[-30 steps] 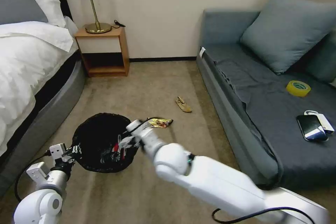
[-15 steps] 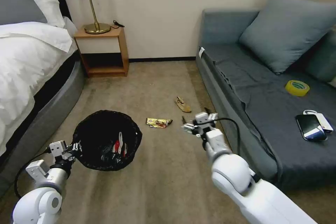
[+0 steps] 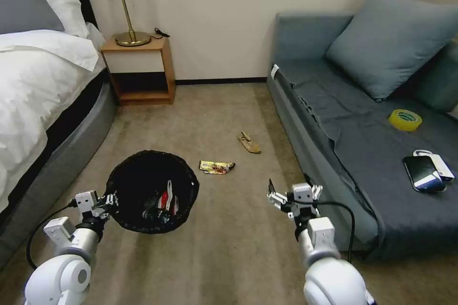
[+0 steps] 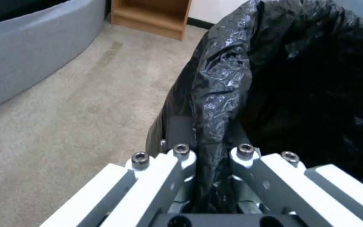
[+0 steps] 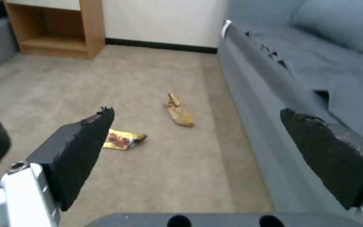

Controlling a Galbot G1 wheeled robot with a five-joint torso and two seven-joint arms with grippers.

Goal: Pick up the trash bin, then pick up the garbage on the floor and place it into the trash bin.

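Back from over the bin's mouth, the right claw (image 3: 294,196) now hangs high above the carpet beside the sofa front, its dark pads spread wide with nothing between them. That looks like a reset after a drop: from its wrist camera the open pads frame the two pieces left on the floor, so the arm seems lined up for another pick.

Nearest ahead lies the shiny gold wrapper (image 5: 123,140), flat on the carpet; a little farther toward the wall sits the flat tan scrap (image 5: 178,112), near the sofa's edge (image 3: 305,147).

Over on the other side, the left claw (image 3: 106,199) is clamped on the rim of the trash bin (image 3: 151,190), black liner pinched between its fingers (image 4: 181,157). Holding it by the lip keeps the mouth facing up and within the other arm's reach. Inside I can make out a red-and-white carton (image 3: 165,199) and what may be the bottle beside it, though the dark bag makes that hard to tell.
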